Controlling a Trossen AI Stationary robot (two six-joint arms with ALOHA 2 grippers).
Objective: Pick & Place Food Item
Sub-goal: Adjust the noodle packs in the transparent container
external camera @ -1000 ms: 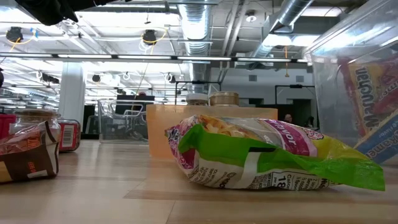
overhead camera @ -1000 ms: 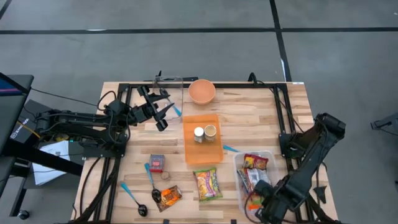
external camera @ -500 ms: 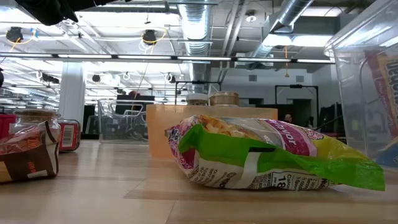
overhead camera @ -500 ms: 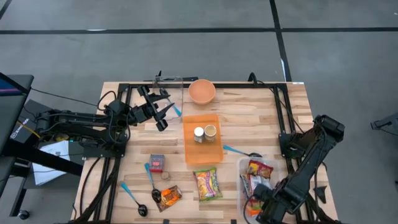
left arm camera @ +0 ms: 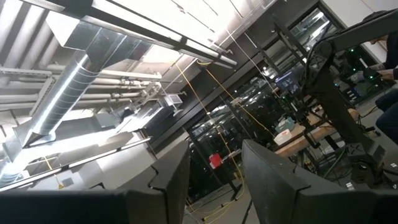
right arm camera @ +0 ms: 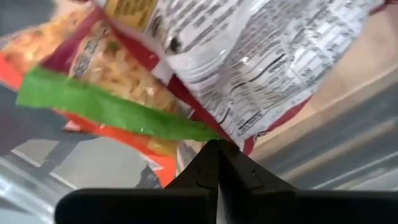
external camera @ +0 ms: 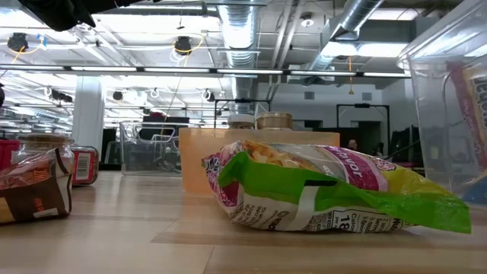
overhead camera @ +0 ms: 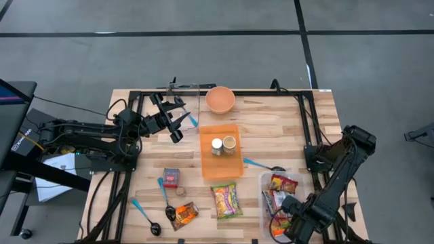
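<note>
Right now your right gripper [overhead camera: 283,226] is down inside the clear bin [overhead camera: 296,178] at the near right corner of the tabletop [overhead camera: 271,129], with its fingers [right arm camera: 217,165] pressed fully together. The wrist view shows the tips meeting just under the edge of a snack packet [right arm camera: 249,74], nosed in among the packets, but you cannot tell from these pictures whether any film is actually pinched between them. Judge it before you lift: raise slowly and watch whether a packet comes up with the tips. If nothing follows, open, reposition over a flat part of the packet edge, and close again rather than dragging the bin.

Keep the lift straight up until the packet clears the bin wall, since the other packets lie touching it and may ride along.

Your left gripper [overhead camera: 178,115] waits raised at the far left, beside the clear box [overhead camera: 184,91], its fingers [left arm camera: 171,180] narrowly apart and holding nothing. A green snack bag [overhead camera: 225,200] lies on the tabletop between the bin and the spoon [overhead camera: 166,203], just in front of the orange tray [overhead camera: 220,166].
</note>
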